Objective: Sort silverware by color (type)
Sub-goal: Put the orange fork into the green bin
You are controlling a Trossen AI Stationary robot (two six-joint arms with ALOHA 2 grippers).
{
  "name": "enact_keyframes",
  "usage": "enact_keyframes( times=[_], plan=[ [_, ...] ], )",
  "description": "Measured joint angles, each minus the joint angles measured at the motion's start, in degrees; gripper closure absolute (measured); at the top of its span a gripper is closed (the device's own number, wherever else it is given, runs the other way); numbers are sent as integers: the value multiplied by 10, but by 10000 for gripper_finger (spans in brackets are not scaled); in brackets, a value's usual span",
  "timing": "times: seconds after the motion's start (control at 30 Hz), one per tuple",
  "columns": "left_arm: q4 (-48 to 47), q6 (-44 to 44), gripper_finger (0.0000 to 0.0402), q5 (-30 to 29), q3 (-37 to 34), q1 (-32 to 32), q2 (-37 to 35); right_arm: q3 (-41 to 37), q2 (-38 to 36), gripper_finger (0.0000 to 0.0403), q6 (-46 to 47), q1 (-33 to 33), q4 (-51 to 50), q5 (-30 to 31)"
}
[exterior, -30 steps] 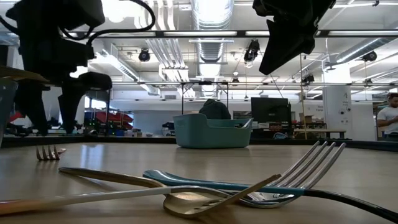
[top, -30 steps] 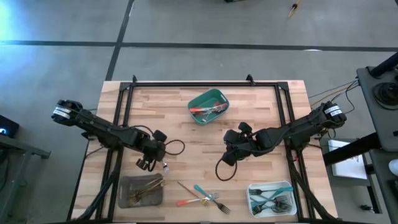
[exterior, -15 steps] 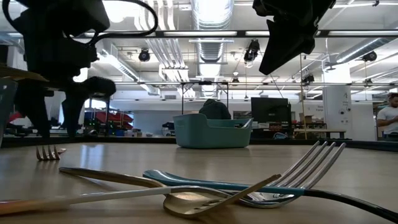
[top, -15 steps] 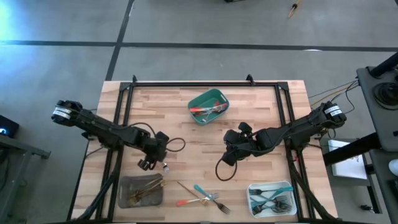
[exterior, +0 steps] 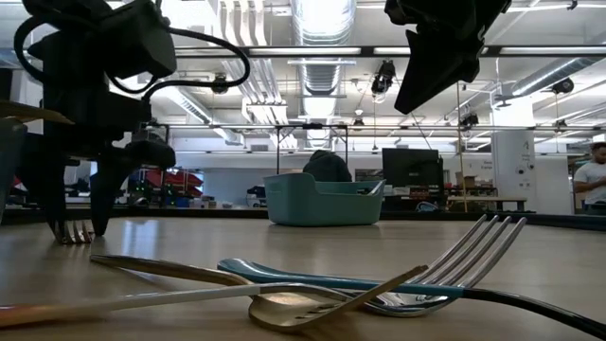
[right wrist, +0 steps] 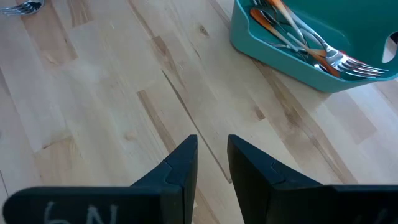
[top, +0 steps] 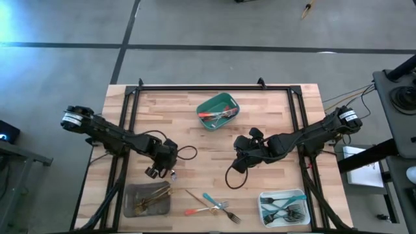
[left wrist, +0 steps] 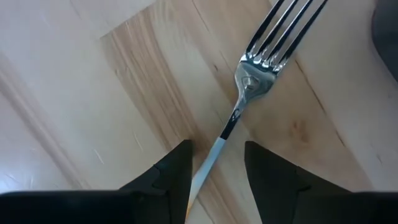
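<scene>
The left arm has been sliding in and dropping over the last second. Its left end effector (top: 160, 170) is now sitting right down on the light wooden tabletop (top: 195, 140), just past the far right corner of the flat grey tray (top: 130, 201). That tray is already holding gold pieces. The fingers are standing open on either side of a lone silver fork (left wrist: 252, 78), with nothing clamped yet. I'd say it's lining up the next pick, so sorting is moving along but not finished.

The left wrist view is showing what the overhead one can't: the fork's neck is running straight between the two fingers (left wrist: 177, 165). Its handle is showing between them, white turning orange at the bottom edge of the view. The low view is adding that the fingertips are reaching tabletop level around the tines (exterior: 74, 230).

The right end effector (top: 242, 161) is hanging well off to the right of the grey tray, slightly open and empty. A small loose pile of mixed utensils (top: 211, 205) is lying just right of the grey tray.
</scene>
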Motion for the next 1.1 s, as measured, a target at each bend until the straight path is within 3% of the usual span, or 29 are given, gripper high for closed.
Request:
enact_keyframes(
  times=[0.13, 0.37, 0.47, 0.7, 1.1],
  plan=[
    [-9, -22, 296, 18, 6, 4, 26, 0, 0, 321, 0, 0, 0, 0],
    [-15, -124, 394, 52, 11, 31, 32, 0, 0, 321, 0, 0, 0, 0],
    [-16, -180, 396, 58, 15, 49, 33, 0, 0, 321, 0, 0, 0, 0],
    [-30, -187, 401, 41, 61, 70, 38, 0, 0, 321, 0, 0, 0, 0],
    [2, -152, 401, 37, 251, 136, 64, 0, 0, 321, 0, 0, 0, 0]
  ],
)
